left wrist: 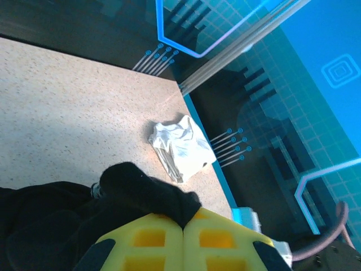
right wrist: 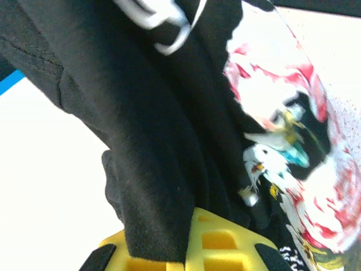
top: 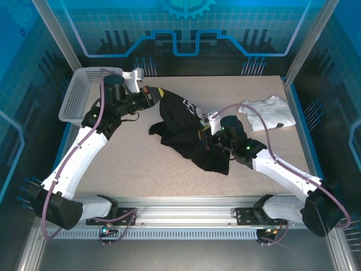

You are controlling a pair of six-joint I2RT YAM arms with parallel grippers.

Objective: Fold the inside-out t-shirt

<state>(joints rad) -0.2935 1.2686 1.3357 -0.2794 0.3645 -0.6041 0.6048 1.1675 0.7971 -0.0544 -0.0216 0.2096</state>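
The inside-out t-shirt (top: pixel 186 132) is a bunched black heap in the middle of the table, with a bit of print showing near its top. My left gripper (top: pixel 158 95) holds its upper left corner; in the left wrist view the yellow fingers (left wrist: pixel 152 240) are shut on a fold of black cloth (left wrist: pixel 141 192). My right gripper (top: pixel 207 135) is at the heap's right side. In the right wrist view its yellow fingers (right wrist: pixel 220 248) are shut on black fabric (right wrist: pixel 152 169), with the red, white and yellow print (right wrist: pixel 282 141) beside it.
A smaller white garment (top: pixel 267 113) lies crumpled at the back right of the table, also seen as a white cloth (left wrist: pixel 180 148) near the table edge. A white mesh basket (top: pixel 84 93) stands at the back left. Bare tabletop (top: pixel 141 164) lies in front of the shirt.
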